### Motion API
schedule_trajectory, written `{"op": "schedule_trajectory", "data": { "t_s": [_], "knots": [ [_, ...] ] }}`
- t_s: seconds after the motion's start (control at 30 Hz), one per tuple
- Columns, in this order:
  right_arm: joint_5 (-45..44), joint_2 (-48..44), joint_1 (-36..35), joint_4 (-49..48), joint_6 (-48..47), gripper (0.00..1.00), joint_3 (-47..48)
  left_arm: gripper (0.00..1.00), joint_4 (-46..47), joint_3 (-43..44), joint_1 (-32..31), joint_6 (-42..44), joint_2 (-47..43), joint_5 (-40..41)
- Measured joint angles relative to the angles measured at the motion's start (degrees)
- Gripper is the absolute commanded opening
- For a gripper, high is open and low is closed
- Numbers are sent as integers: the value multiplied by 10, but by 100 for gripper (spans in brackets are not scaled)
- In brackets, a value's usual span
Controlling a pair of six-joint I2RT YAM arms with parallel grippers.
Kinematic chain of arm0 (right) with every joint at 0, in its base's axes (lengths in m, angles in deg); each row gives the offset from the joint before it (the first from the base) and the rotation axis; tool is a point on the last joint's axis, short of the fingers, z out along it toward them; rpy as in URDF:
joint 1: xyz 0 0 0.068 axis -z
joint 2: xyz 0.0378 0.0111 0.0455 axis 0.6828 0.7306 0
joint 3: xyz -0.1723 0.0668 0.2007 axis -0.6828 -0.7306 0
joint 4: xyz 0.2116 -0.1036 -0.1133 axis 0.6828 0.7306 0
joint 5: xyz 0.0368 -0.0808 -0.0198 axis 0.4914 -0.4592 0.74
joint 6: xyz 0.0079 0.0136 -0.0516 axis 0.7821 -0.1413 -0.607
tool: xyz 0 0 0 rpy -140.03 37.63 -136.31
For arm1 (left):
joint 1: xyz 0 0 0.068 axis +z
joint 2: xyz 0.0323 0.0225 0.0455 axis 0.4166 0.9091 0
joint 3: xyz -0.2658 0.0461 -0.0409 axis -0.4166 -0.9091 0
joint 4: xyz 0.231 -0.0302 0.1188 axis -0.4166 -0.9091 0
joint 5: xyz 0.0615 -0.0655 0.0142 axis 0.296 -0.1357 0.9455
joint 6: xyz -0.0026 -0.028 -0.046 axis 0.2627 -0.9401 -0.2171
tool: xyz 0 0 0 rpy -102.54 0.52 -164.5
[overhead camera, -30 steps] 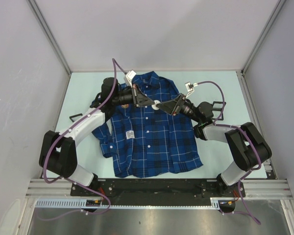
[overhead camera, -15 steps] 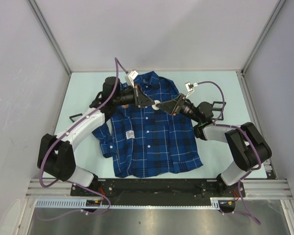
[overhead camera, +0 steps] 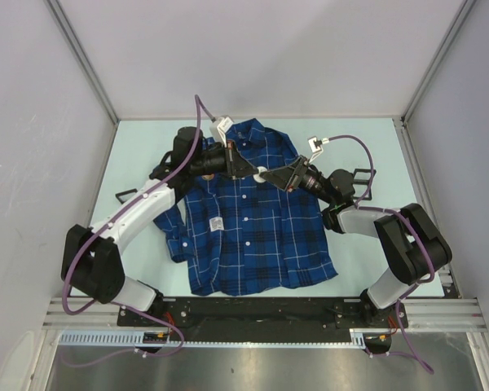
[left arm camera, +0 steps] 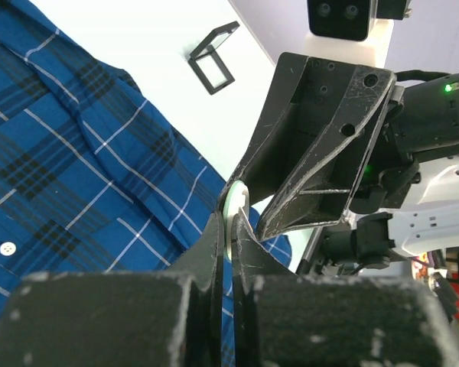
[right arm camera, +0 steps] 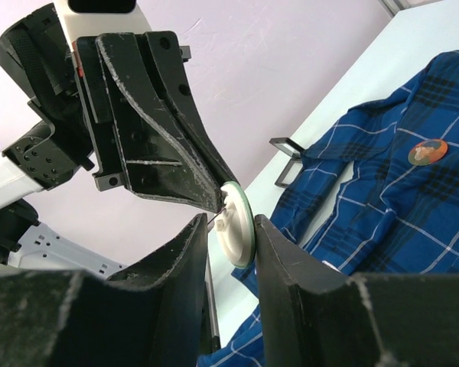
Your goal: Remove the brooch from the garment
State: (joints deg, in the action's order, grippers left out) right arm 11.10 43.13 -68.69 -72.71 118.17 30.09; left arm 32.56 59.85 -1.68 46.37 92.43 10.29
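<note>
Little has moved in the last second. My left elbow has crept a touch toward the near side and the top end of its purple cable to the right, while my right arm and the white disc (right arm camera: pixel 237 223) sit where they were. My left gripper (left arm camera: pixel 231 229) is clamped on the disc's rim, holding it in the air above the upper chest of the shirt (overhead camera: pixel 253 236). The shirt lies flat mid-table with its collar toward the far side.

My right gripper (right arm camera: pixel 229 233) has a finger on each side of the same disc, and I cannot tell whether they press it or only flank it. I read this as a handover settling, not a fresh step.

If the disc is the brooch, it is already clear of the cloth. But an orange badge (right arm camera: pixel 428 151) is pinned to the shirt in my right wrist view, and that may be the brooch instead. The disc shows a pale face, a greenish edge, and a thin pin and a catch on its back. In the top view both tips crowd it, and I cannot find the badge there.
</note>
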Motion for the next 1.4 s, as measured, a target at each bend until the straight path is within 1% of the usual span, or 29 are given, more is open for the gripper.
{"op": "schedule_trajectory", "data": {
  "t_s": [0.17,0.47,0.67,0.73,0.77,0.87,0.97,1.13,1.4],
  "knots": [
    [-2,0,0,2,0,33,0,0,-13,6,-7,14,-2,13],
    [-1,0,1,2,0,22,0,0,-25,9,-12,24,-8,26],
    [-1,0,1,5,-3,20,0,0,-32,11,-14,33,-10,30],
    [-1,0,1,6,-6,23,0,0,-34,12,-14,33,-10,31],
    [-1,0,1,6,-7,30,0,0,-34,12,-14,33,-10,31],
    [1,0,1,8,-7,39,0,0,-37,12,-15,34,-10,34],
    [2,-1,4,8,-6,42,0,0,-43,12,-15,38,-10,43],
    [3,-9,4,11,-6,44,0,0,-50,13,-17,40,-12,58],
    [1,-9,2,12,-4,40,0,0,-55,15,-21,47,-15,63]
  ]
}}
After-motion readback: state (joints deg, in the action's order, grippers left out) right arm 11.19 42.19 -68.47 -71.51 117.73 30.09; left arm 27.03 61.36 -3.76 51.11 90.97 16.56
